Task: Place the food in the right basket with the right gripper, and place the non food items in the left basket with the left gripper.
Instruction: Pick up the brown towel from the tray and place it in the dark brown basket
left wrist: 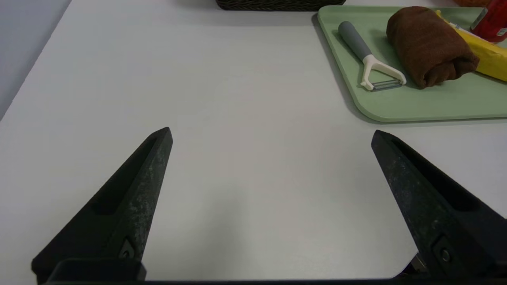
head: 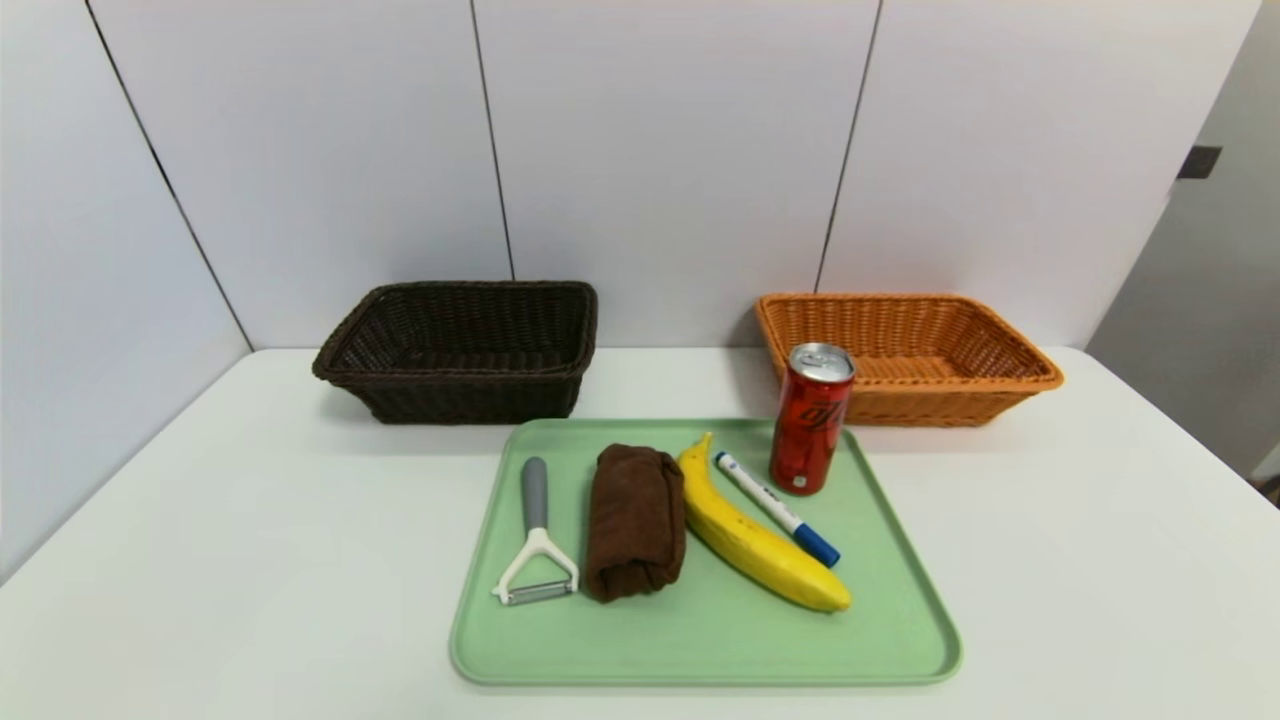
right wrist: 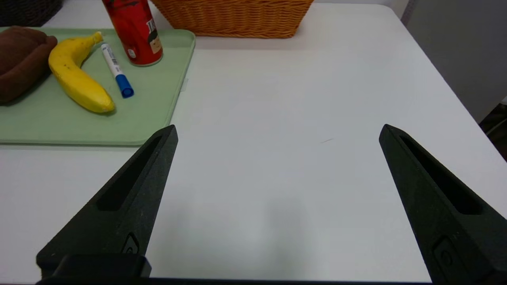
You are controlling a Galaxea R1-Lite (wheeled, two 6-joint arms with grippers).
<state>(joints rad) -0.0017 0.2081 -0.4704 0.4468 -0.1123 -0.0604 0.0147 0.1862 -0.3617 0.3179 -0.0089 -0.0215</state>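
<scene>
While both our claws, the left gripper (left wrist: 271, 134) and right gripper (right wrist: 277, 132), hang spread and empty over bare table (head: 1050, 560), nothing blocks the green tray (head: 700, 640). Banana (head: 760, 545) lies between cloth (head: 633, 520) and marker (head: 777, 508).

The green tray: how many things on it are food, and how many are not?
Food: 2, the banana and the red drink can.
Non-food: 3, the peeler, the rolled brown cloth and the marker.
Total: 5, all on the tray; both baskets look empty.
</scene>
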